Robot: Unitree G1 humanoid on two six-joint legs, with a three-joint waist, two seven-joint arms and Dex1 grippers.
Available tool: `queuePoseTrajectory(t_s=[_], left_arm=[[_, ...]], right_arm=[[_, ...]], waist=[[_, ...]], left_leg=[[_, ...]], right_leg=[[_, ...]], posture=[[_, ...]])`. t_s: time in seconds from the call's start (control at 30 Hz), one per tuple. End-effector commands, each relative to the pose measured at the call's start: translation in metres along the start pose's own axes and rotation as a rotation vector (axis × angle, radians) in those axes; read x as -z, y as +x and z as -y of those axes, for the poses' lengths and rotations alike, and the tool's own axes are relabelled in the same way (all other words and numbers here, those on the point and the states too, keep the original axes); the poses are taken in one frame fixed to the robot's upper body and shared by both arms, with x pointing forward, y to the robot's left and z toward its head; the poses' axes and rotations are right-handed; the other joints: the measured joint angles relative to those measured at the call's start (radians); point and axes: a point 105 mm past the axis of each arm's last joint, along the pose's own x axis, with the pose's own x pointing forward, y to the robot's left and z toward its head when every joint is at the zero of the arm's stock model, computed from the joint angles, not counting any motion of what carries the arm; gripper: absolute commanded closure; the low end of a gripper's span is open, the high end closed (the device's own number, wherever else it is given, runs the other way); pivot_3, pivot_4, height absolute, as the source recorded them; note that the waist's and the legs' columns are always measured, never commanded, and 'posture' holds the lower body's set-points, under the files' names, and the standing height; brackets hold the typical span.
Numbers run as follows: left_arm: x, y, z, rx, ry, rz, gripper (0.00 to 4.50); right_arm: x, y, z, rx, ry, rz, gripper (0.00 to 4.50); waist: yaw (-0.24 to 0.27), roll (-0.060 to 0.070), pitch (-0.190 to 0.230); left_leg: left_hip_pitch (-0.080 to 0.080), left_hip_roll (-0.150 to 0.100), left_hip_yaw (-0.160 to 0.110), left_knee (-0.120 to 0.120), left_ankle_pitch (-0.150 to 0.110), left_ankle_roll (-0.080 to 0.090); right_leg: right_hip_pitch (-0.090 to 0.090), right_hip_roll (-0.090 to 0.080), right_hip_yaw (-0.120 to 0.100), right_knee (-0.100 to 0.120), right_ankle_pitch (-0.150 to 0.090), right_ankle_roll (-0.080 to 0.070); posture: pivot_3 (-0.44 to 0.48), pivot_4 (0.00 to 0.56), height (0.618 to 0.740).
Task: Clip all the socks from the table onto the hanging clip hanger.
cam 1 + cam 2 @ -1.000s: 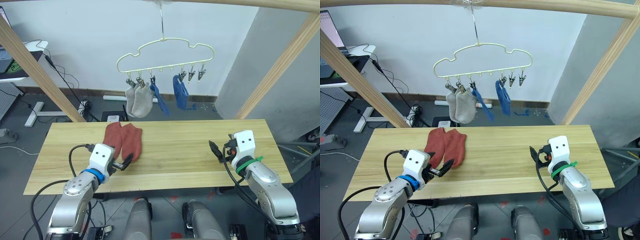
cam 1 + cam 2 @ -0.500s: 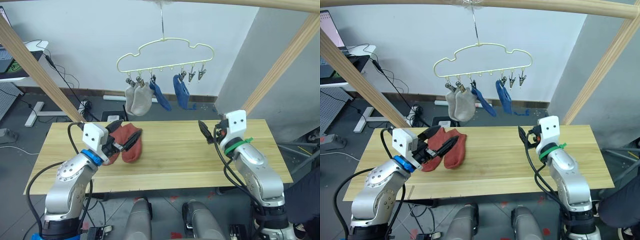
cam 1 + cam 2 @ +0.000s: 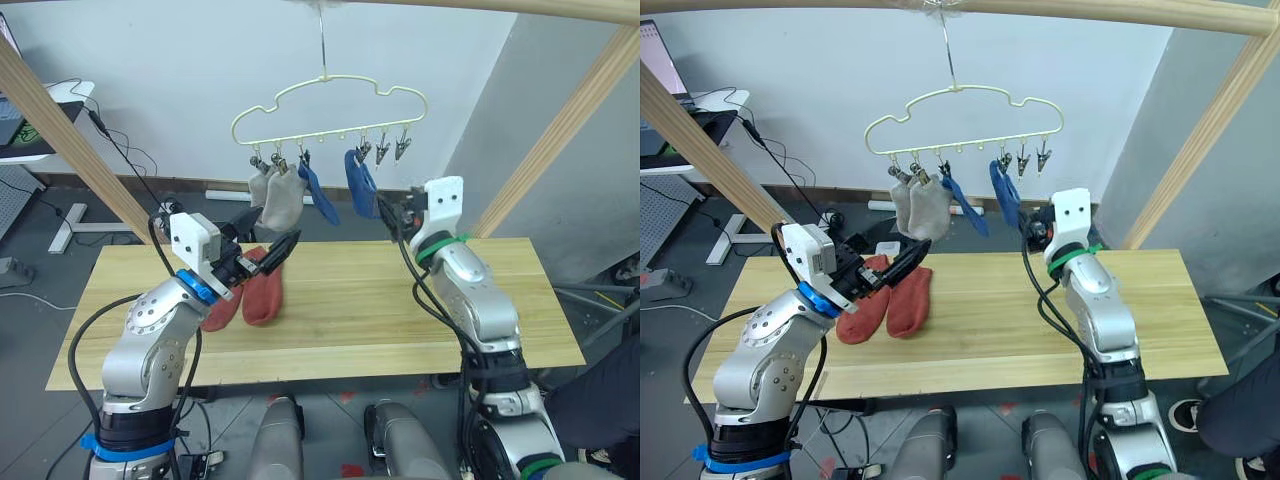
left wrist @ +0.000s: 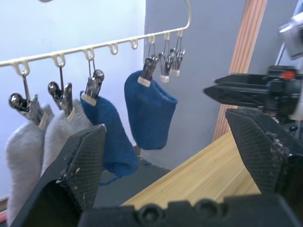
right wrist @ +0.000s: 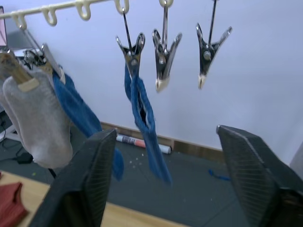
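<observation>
Overhead, the pale-yellow clip hanger [image 3: 330, 112] hangs by its hook with two light grey socks [image 3: 276, 198] and two blue socks [image 3: 358, 183] clipped along its lower bar; the two metal clips [image 5: 187, 52] at the right end are empty. Two rust-red socks [image 3: 890, 300] lie side by side on the table [image 3: 380, 310], near its far-left corner. Raised above them, the left gripper [image 3: 268, 256] has its fingers spread apart, holding nothing. The right gripper [image 3: 1032, 226] is lifted just beside the rightmost blue sock, fingers parted and empty.
</observation>
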Motion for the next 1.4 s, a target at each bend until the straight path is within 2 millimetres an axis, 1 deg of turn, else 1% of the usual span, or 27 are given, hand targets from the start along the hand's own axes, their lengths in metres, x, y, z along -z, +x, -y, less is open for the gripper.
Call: queuePoseTrajectory(t_s=[0.03,0.43,0.6,0.97,1.2,1.4], left_arm=[[-0.014,0.002,0.003,0.023,0.041,0.041,0.00],[-0.013,0.002,0.006,0.021,0.036,0.047,0.00],[-0.017,0.002,0.004,0.018,0.034,0.054,0.00],[-0.016,-0.002,0.005,0.006,0.036,0.047,0.00],[-0.015,-0.003,0.006,0.006,0.034,0.040,0.00],[-0.015,-0.003,0.005,0.002,0.031,0.040,0.00]], right_arm=[[-0.020,0.009,0.000,0.008,-0.013,0.085,2.15],[-0.031,0.038,0.011,0.095,-0.006,0.126,2.15],[-0.040,0.052,0.009,0.103,0.018,0.149,2.15],[-0.041,0.060,0.002,0.088,0.041,0.157,2.15],[-0.039,0.064,0.007,0.126,0.053,0.136,2.15],[-0.040,0.069,0.011,0.154,0.055,0.130,2.15]], waist=[[0.000,0.000,0.000],[0.001,0.001,0.001],[0.001,0.001,0.001],[0.002,0.001,0.001],[0.002,0.001,0.001],[0.002,0.001,0.002]], left_leg=[[0.000,0.000,0.000,0.000,0.000,0.000],[0.000,0.000,0.000,0.000,0.000,0.000],[0.000,0.000,0.000,-0.001,0.000,0.000],[-0.001,0.000,0.000,-0.002,0.000,0.000],[-0.001,0.000,0.000,-0.002,0.000,0.000],[-0.001,0.000,0.000,-0.002,0.000,0.000]], right_leg=[[0.000,0.000,0.000,0.000,0.000,0.000],[0.000,0.000,0.000,0.000,0.002,-0.003],[-0.001,0.000,0.000,0.000,0.002,-0.003],[-0.001,0.000,0.000,-0.001,0.002,-0.003],[-0.001,0.000,0.000,-0.001,0.002,-0.003],[-0.002,0.000,0.000,-0.001,0.002,-0.003]], posture=[[0.045,0.258,0.740],[0.053,0.264,0.740],[0.056,0.266,0.740],[0.073,0.266,0.740],[0.072,0.260,0.740],[0.073,0.256,0.740]])
